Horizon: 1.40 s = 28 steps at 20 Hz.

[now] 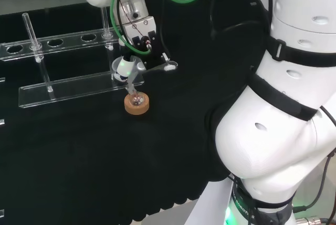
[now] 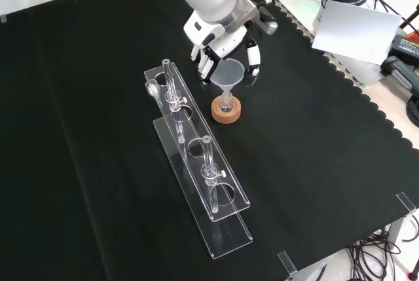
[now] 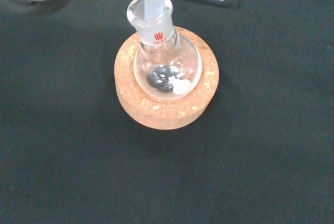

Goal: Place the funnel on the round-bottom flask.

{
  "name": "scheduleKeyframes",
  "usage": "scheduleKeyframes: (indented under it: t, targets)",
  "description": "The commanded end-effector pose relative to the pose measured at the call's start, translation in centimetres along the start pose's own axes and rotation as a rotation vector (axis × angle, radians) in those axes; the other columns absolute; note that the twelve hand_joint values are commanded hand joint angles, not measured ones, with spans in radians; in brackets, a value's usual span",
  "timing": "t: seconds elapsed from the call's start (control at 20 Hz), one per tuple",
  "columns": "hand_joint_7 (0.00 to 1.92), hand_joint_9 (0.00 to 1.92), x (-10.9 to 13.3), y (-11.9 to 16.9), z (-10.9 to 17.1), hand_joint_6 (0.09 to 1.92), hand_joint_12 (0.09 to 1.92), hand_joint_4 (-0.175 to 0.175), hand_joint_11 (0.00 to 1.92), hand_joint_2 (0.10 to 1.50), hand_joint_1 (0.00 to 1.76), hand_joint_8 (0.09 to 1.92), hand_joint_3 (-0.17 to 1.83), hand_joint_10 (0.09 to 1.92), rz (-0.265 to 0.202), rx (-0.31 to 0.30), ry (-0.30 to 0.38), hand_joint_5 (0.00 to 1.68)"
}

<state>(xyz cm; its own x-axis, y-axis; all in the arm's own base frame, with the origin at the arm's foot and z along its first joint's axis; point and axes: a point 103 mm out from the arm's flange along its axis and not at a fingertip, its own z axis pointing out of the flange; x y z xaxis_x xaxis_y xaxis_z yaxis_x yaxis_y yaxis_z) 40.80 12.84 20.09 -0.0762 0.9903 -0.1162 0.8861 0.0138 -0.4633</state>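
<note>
A clear funnel (image 2: 228,73) hangs over a small round-bottom flask (image 2: 226,105) that sits on a cork ring (image 2: 226,113). In the wrist view the funnel's stem (image 3: 152,3) reaches into the flask's neck (image 3: 155,23), above the round bulb (image 3: 167,70) in the cork ring (image 3: 162,112). My hand (image 2: 219,44) comes in from the top of the front view, its fingers curled round the funnel's cone on both sides. In the head view the hand (image 1: 140,37) holds the funnel (image 1: 126,67) slightly tilted above the flask (image 1: 136,98) on the cork ring (image 1: 137,105).
A long clear rack (image 2: 200,169) lies just left of the cork ring in the front view, with two glass tubes (image 2: 170,88) standing in it. In the head view the rack (image 1: 68,86) stretches away to the left. The arm's white links (image 1: 283,104) stand at the right.
</note>
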Motion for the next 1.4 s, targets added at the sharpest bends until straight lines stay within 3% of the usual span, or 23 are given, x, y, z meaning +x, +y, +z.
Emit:
scheduleKeyframes:
  t: [0.05, 1.0, 1.25, 1.4]
  targets:
    - [0.74, 1.09, 0.4, 0.1, 0.2, 0.76, 1.26, -0.022, 0.65, 0.69, 0.85, 0.82, 0.67, 0.56, 0.003, 0.008, 0.0, 0.66]
    - [0.74, 1.08, 0.0, 0.2, 0.7, 0.76, 1.26, -0.023, 0.65, 0.69, 0.85, 0.83, 0.68, 0.57, 0.021, 0.009, 0.01, 0.65]
    - [0.74, 1.08, -2.3, 0.0, 1.5, 0.76, 1.26, -0.023, 0.65, 0.69, 0.85, 0.83, 0.68, 0.57, 0.018, 0.007, 0.026, 0.65]
    - [0.74, 1.08, -1.3, 0.0, 1.3, 0.76, 1.26, -0.023, 0.65, 0.69, 0.85, 0.83, 0.68, 0.57, 0.035, 0.014, 0.009, 0.65]
